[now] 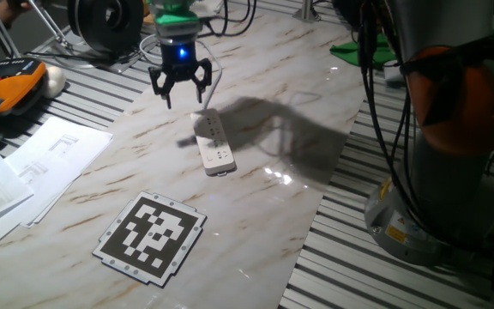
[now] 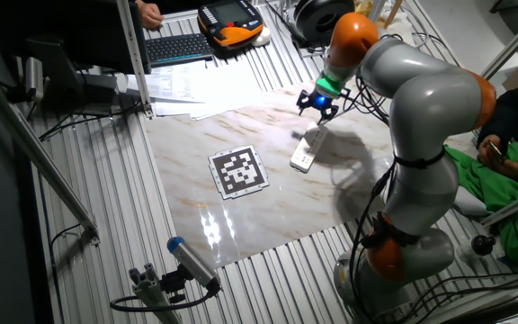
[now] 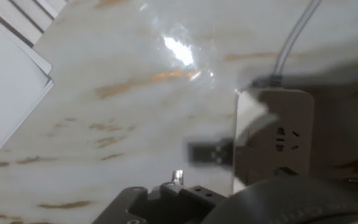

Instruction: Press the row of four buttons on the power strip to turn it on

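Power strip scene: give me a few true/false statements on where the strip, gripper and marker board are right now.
1. The power strip lies flat on the marble tabletop. True.
2. The gripper is shut on the power strip. False: it hangs above the strip's cord end, fingers spread apart, touching nothing.
3. The black-and-white marker board lies on top of the power strip. False: it lies apart from the strip, on the marble nearer the fixed camera.
4. A cord leaves the strip's end, as the hand view shows. True.
5. Loose papers lie beside the marble top. True.
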Controlling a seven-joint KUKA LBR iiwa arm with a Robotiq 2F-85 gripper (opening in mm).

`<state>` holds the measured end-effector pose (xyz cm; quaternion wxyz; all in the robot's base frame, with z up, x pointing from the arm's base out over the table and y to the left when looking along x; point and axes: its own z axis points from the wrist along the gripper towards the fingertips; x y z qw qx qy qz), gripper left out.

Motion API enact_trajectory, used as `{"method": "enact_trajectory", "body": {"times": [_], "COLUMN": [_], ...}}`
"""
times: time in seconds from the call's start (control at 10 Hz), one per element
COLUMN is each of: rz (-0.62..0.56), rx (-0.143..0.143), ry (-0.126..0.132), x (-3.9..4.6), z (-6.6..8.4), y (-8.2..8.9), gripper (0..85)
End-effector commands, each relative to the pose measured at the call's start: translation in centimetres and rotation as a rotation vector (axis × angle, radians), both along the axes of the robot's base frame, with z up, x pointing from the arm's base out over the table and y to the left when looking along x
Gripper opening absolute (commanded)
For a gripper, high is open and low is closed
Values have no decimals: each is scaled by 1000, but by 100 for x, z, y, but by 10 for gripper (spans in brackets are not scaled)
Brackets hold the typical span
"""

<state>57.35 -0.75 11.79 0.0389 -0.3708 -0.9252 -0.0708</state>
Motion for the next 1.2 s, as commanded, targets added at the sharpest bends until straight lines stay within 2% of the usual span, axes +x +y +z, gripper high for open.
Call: {"method": "enact_trajectory", "body": {"times": [0.0,0.1,0.7,1.1], "rz": [-5,-10,-9,-10], "rx": [11,23,4,-3], "ry": [0,-2,-31,-27], "x": [35,58,128,95], "z": [-98,-173,-559,-627], "y": [-12,-11,37,11], "gripper": [680,680,680,680]}}
